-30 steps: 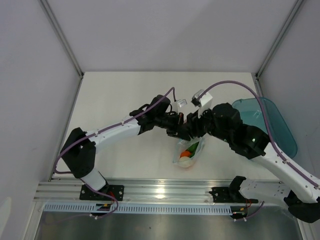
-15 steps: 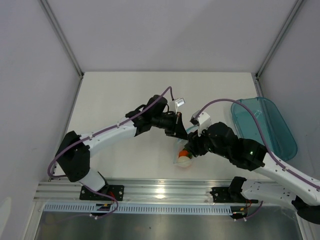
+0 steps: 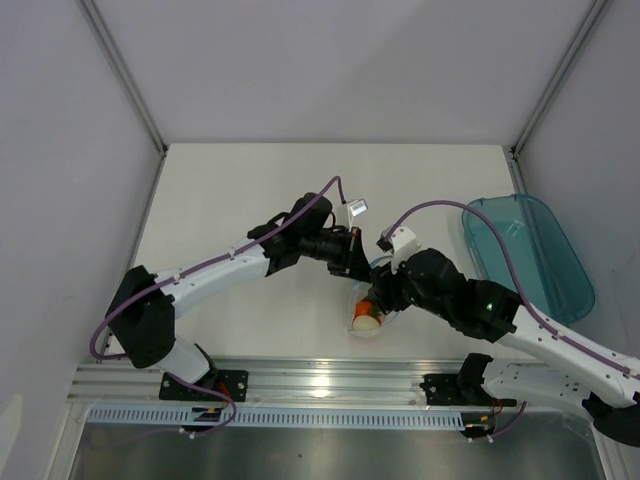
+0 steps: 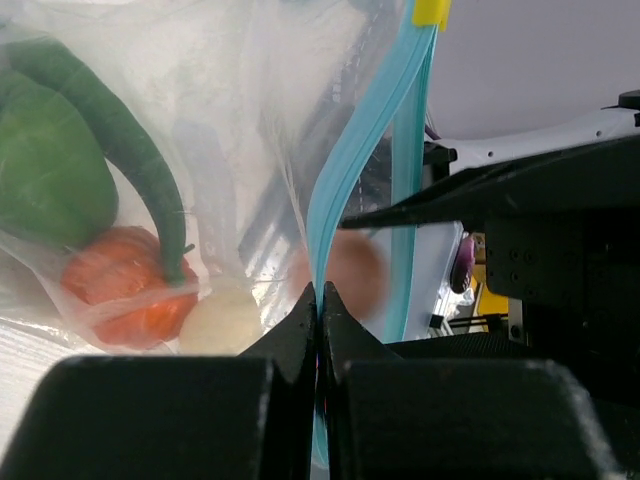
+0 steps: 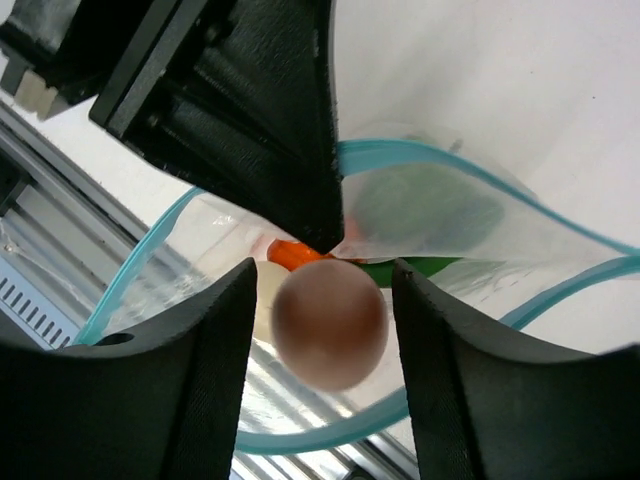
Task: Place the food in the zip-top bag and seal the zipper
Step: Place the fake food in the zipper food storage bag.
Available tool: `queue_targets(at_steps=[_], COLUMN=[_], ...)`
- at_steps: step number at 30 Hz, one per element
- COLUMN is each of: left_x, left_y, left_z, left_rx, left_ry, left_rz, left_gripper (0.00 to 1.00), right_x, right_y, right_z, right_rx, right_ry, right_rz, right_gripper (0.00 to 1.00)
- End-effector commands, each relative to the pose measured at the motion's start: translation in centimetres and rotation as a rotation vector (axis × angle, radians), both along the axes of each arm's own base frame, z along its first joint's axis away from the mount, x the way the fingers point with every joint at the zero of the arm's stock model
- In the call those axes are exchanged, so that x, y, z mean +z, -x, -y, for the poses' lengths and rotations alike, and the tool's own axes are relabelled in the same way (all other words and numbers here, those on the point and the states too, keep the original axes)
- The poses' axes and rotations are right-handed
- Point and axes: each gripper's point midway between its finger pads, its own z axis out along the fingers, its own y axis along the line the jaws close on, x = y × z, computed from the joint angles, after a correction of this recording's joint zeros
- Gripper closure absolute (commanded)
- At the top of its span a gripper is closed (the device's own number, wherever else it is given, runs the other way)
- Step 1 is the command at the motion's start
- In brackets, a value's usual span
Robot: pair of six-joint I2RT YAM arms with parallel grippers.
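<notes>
Close to the tabletop's (image 3: pixel 250 180) near edge, right of centre, the bag (image 4: pixel 230 120) already contains the pepper (image 4: pixel 50 170) and an orange piece (image 4: pixel 120 285). The left fingers (image 4: pixel 320 300) clamp one side of its zipper (image 4: pixel 340 190), apparently to keep the mouth open. The right fingers (image 5: pixel 322 275) straddle an egg (image 5: pixel 330 323) over that mouth; whether they grip it or have let go is unclear.

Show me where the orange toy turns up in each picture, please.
Top external: the orange toy sits just below the middle, above a pale egg.
Left wrist: lower left, under the green pepper.
Right wrist: only a thin sliver at the middle.
Shared landmark: the left gripper, shut on the teal zipper in its own view, and the black wedge above the sliver in the right wrist view.
</notes>
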Motion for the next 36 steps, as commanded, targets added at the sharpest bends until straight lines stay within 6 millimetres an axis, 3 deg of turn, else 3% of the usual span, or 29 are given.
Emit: queue_targets(at_steps=[1,3,6,7,11,15,19,20,25,26,27,31,32,33,34,36], left_x=[2.2,2.2,2.2,2.2,2.2,1.6,0.7,0.5,0.5,0.0,-0.1,-0.5,-0.5,-0.8,-0.8,-1.0], left_y=[0.8,0.9,0.9,0.9,0.8,0.9,1.1,1.1,1.5,1.6,1.7,1.7,1.9,2.0,2.0,2.4], left_z=[0.0,0.0,0.0,0.0,-0.1,-0.4,-1.2,-1.4,-2.8,-3.1,-3.3,-4.4,-4.5,-4.8,-4.9,-5.3], left_rx=[-0.02,-0.022,-0.024,-0.023,-0.025,-0.028,-0.036,-0.035,-0.034,-0.034,-0.034,-0.034,-0.045,-0.047,-0.051,-0.06], left_ry=[0.059,0.058,0.058,0.06,0.059,0.036,-0.006,-0.012,-0.02,-0.026,-0.026,-0.01,-0.004,-0.004,0.001,0.009], left_rz=[0.037,0.035,0.038,0.042,0.045,0.055,0.088,0.09,0.112,0.104,0.103,0.085,0.074,0.065,0.065,0.059], left_gripper=[0.99,0.99,0.99,0.99,0.99,0.99,0.99,1.0,0.99,0.99,0.99,0.99,0.99,0.99,1.0,1.0], right_x=[2.2,2.4,2.7,2.9,4.4,7.4,8.7,8.6,8.7,8.6,8.4,7.2,7.6,6.6,6.6,7.3], right_y=[-1.0,-1.0,-1.2,-1.2,-1.4,-1.2,-1.8,-1.4,-4.1,-3.9,-4.9,-5.7,-5.1,-4.9,-4.6,-3.5], right_z=[-0.3,-0.1,0.1,0.0,0.3,0.3,1.4,1.4,5.3,5.5,7.0,8.7,7.6,7.1,6.5,4.8], right_rx=[-0.054,-0.064,-0.087,-0.082,-0.108,-0.083,-0.135,-0.099,-0.209,-0.189,-0.248,-0.239,-0.15,-0.113,-0.058,0.098], right_ry=[-0.071,-0.075,-0.071,-0.069,-0.098,-0.149,-0.174,-0.172,-0.194,-0.219,-0.228,-0.25,-0.301,-0.319,-0.348,-0.421], right_rz=[0.051,0.052,0.045,0.048,0.066,0.1,0.07,0.042,0.003,-0.014,-0.015,-0.052,-0.073,-0.108,-0.119,-0.116], right_gripper=[0.41,0.35,0.02,0.01,0.01,0.01,0.01,0.01,0.01,0.01,0.0,0.05,0.06,0.07,0.14,0.2])
